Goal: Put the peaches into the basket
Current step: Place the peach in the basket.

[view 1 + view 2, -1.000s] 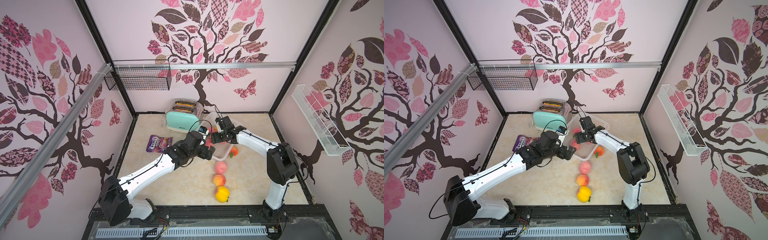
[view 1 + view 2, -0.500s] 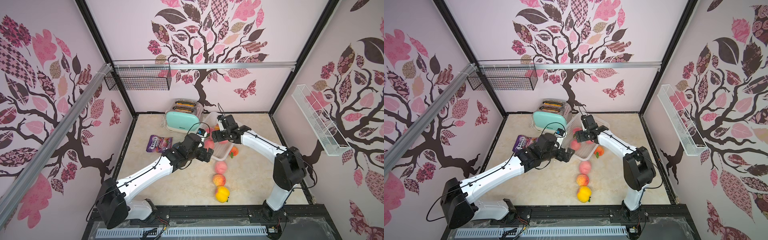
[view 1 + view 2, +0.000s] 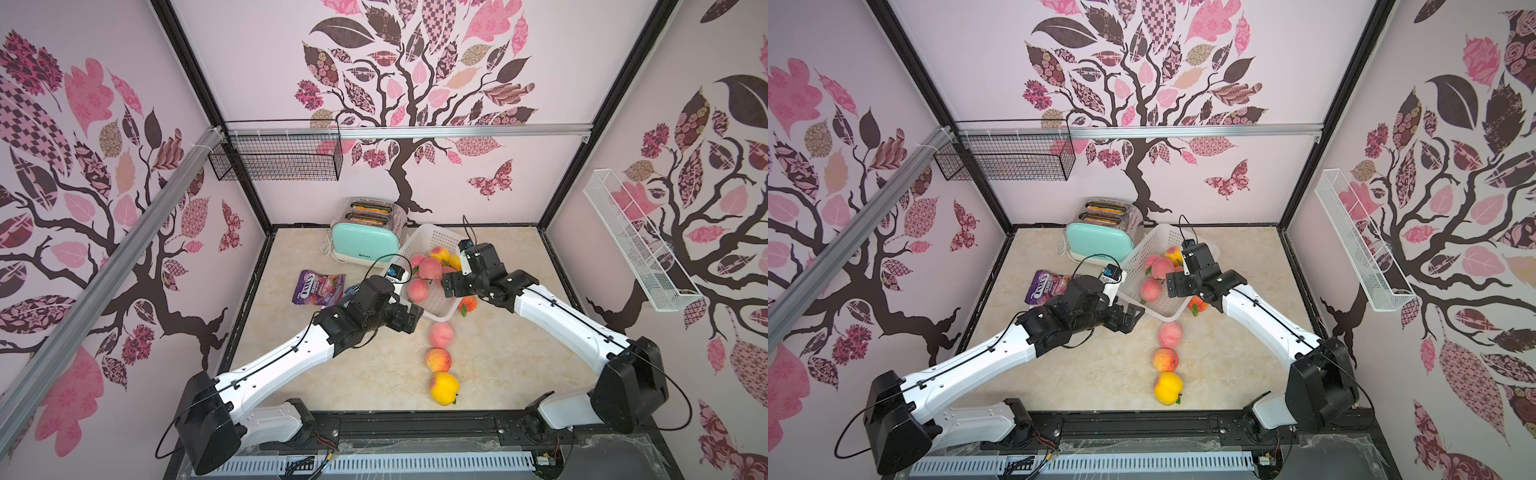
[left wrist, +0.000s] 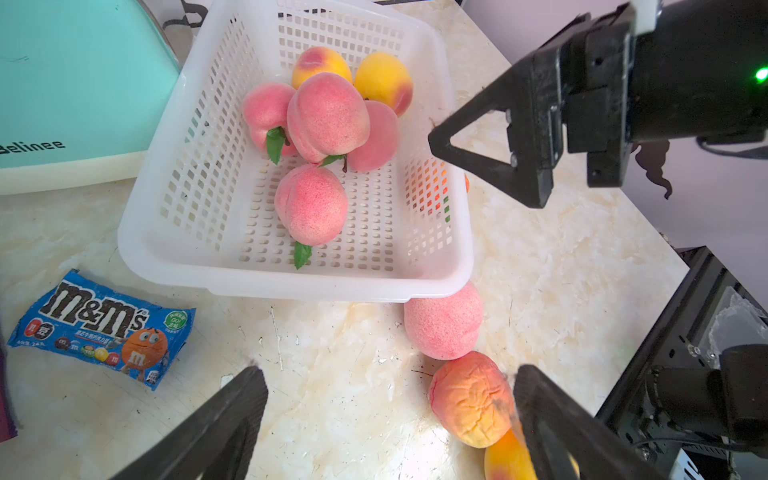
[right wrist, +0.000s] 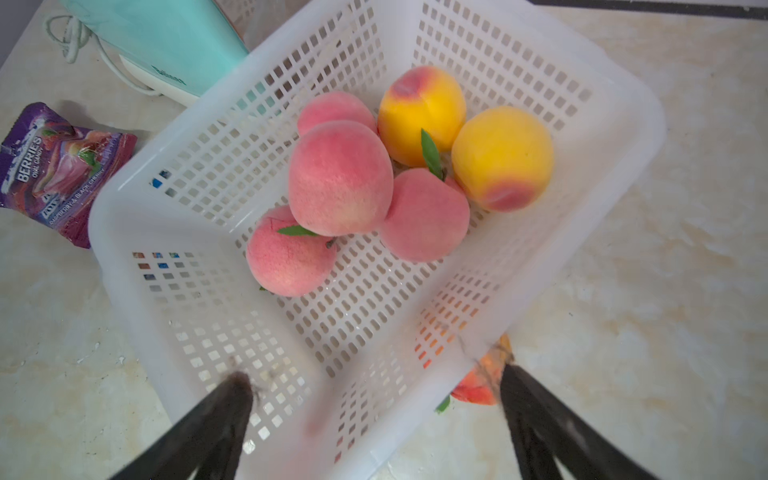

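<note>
Pale pink booth with tree decals, set out around a mint toaster [image 3: 365, 239]

The toaster stands at the far edge of a cream, marble-look tabletop [image 3: 353, 374], just before the back wall [image 3: 540, 83]. Behind it and slightly to its right, a large tree decal [image 3: 409, 104] spreads brown branches and pink patterned leaves, with a butterfly decal [image 3: 490, 183] further right. Above the toaster an aluminium rail [image 3: 457, 132] crosses the back wall, and a black wire basket [image 3: 276, 156] hangs from it, up and to the toaster's left. Black frame posts [image 3: 195, 79] mark the corners. A long white wire shelf [image 3: 636, 245] hangs on the side wall well to the toaster's right. The opposite wall carries a slanting rail [image 3: 104, 266]. The light is even and soft.
</note>
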You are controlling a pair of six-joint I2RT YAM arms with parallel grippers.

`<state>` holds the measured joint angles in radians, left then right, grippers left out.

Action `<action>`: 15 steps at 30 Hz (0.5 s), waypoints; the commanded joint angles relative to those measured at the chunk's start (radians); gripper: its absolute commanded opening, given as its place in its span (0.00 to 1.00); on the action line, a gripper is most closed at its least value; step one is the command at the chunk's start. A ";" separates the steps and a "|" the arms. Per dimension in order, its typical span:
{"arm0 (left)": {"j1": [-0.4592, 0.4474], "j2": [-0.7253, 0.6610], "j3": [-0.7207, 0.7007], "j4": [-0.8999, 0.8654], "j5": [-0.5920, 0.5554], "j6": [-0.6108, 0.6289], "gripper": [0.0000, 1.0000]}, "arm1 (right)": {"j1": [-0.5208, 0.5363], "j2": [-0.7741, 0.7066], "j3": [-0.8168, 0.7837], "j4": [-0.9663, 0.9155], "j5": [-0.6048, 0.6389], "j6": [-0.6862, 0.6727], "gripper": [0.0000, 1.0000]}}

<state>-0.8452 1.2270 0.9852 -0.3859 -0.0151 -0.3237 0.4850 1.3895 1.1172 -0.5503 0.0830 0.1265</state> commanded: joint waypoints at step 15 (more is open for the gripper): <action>-0.100 -0.010 -0.014 0.035 -0.009 -0.038 0.97 | -0.129 -0.187 -0.226 0.001 -0.034 0.096 0.96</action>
<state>-0.9398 1.2274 0.9779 -0.3725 -0.0216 -0.3511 0.3878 1.2209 0.9104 -0.5587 0.0811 0.1925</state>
